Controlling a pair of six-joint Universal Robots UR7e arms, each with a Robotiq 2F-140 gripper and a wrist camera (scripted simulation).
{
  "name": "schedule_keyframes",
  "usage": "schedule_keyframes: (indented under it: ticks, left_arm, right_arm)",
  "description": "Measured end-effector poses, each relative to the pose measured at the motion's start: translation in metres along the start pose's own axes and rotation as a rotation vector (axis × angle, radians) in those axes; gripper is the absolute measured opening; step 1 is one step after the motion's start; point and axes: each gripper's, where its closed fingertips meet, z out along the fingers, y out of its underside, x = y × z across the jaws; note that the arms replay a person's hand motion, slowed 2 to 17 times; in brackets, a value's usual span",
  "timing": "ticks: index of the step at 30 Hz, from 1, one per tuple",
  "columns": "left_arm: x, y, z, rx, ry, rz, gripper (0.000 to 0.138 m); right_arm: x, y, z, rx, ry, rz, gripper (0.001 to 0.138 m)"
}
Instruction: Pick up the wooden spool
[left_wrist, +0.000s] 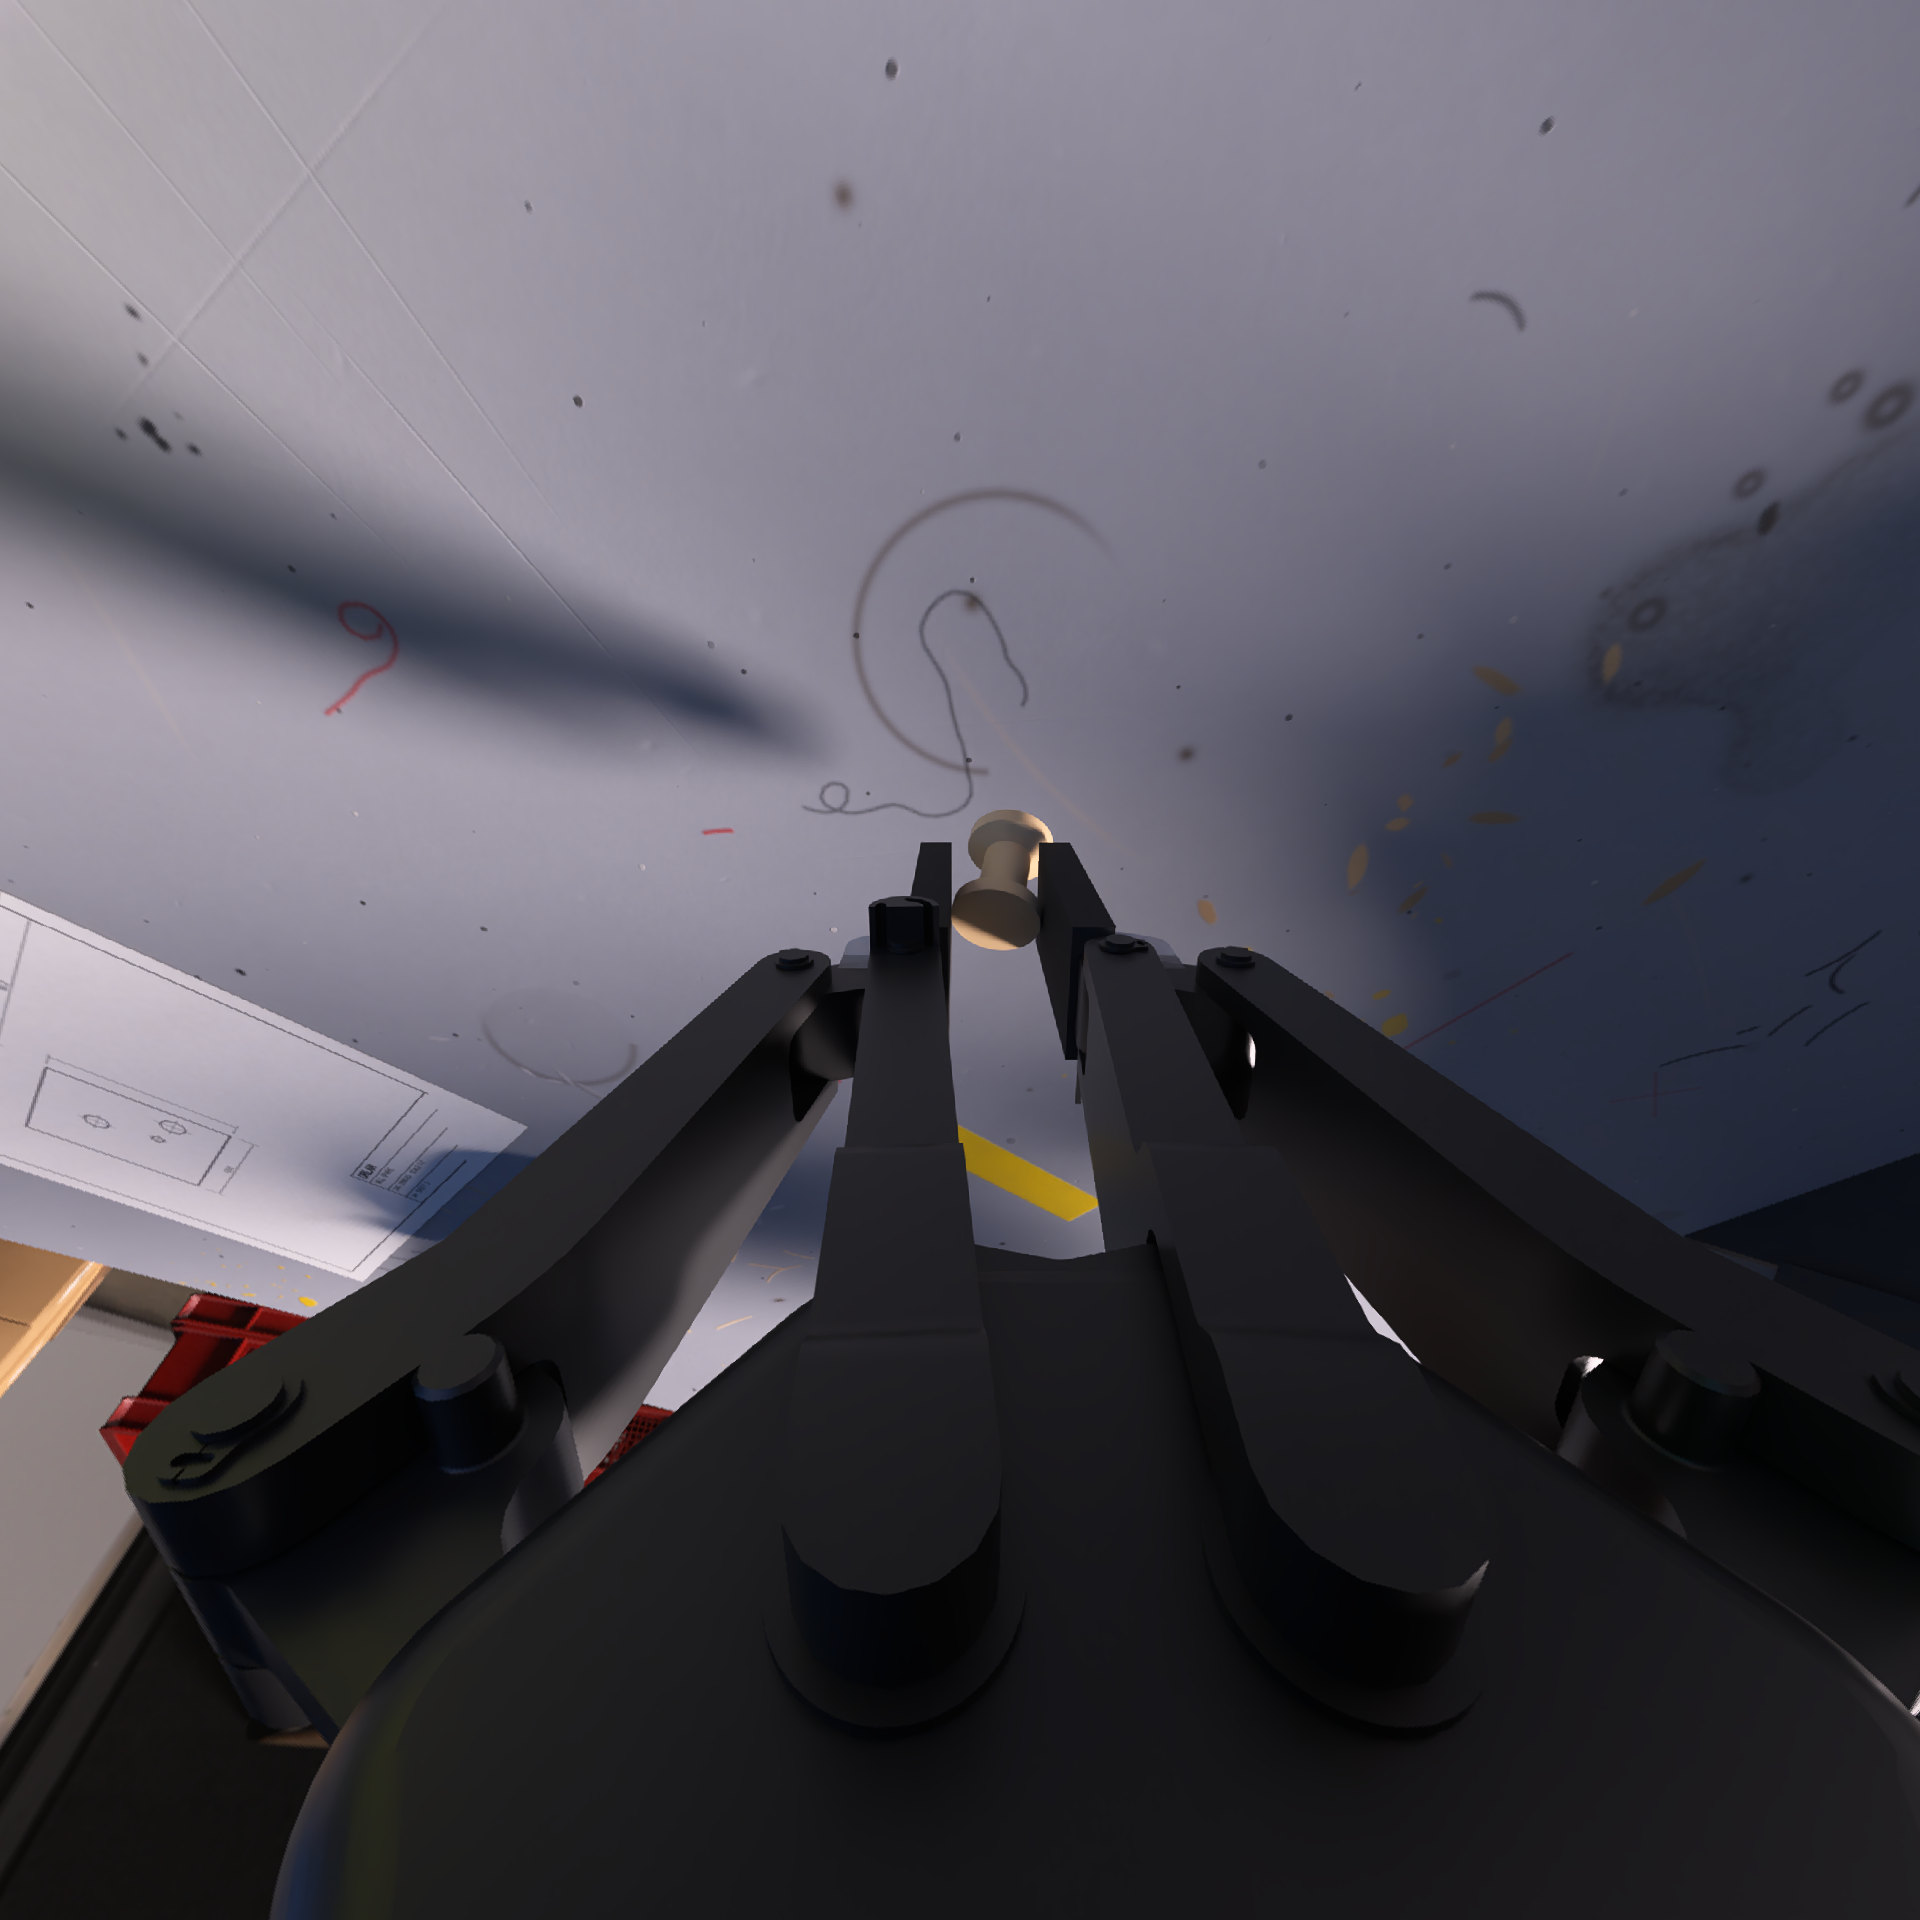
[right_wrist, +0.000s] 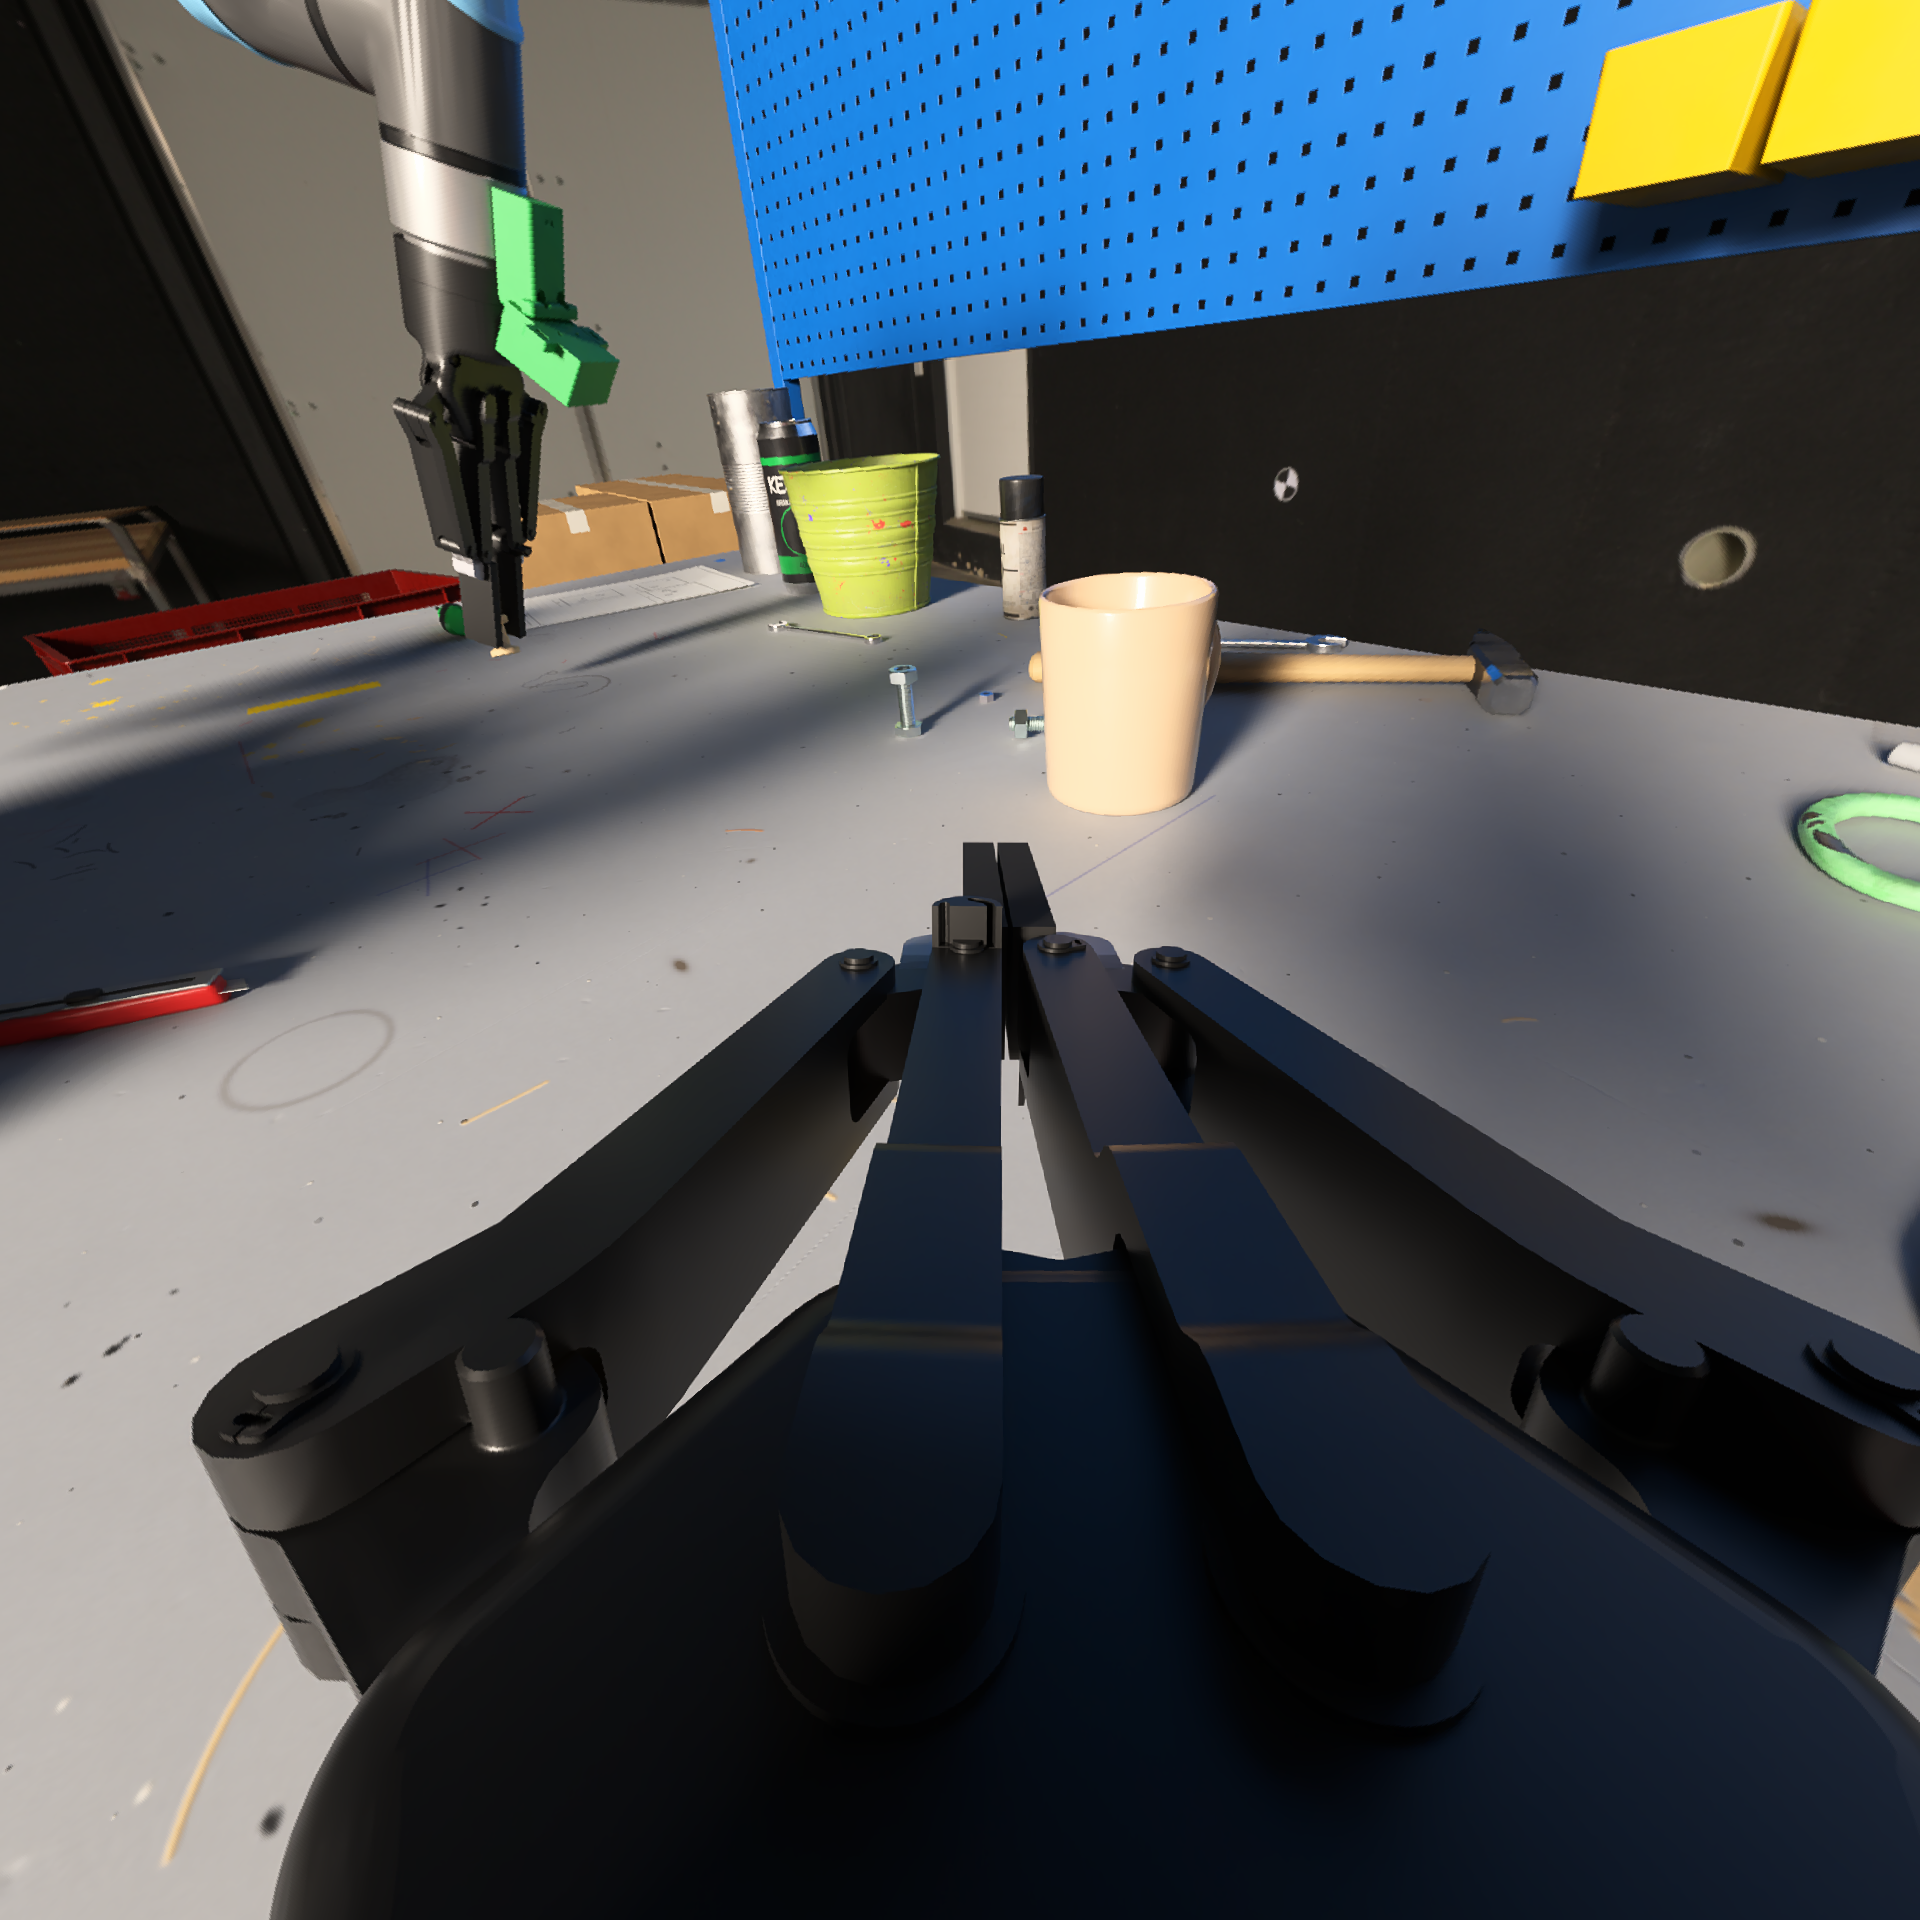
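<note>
My left gripper (left_wrist: 994, 868) is clamped on the wooden spool (left_wrist: 1000, 881), fingers pressing its narrow waist, pointing down at the grey bench (left_wrist: 1039, 364). From the right wrist view I see the spool's tip just below those fingers, at or just above the bench; I cannot tell which. A drawing sheet (left_wrist: 208, 1101) lies off to one side. My right gripper (right_wrist: 995, 868) has its fingers together, empty, low over the bench; a beige mug (right_wrist: 1127, 691) stands ahead, a hammer (right_wrist: 1382, 668) behind it.
</note>
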Motion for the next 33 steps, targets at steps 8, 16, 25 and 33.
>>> schedule_keyframes:
  ticks: [8, 16, 25, 33]
  left_arm:
    - [0.008, -0.011, -0.023, 0.111, -0.021, 0.019, 0.022]
    - [0.020, -0.026, -0.051, 0.245, -0.039, 0.048, 0.022]
    - [0.041, -0.044, -0.085, 0.398, -0.056, 0.108, 0.022]
    - [0.066, -0.063, -0.116, 0.549, -0.057, 0.180, 0.022]
  right_arm:
    - [-0.001, 0.000, -0.001, 0.001, 0.000, -0.006, 0.001]
    - [-0.002, 0.000, -0.001, 0.000, -0.002, -0.015, 0.001]
    - [-0.005, 0.000, 0.000, -0.003, -0.010, -0.028, 0.001]
    - [-0.010, -0.002, 0.001, 0.000, -0.022, -0.043, 0.001]
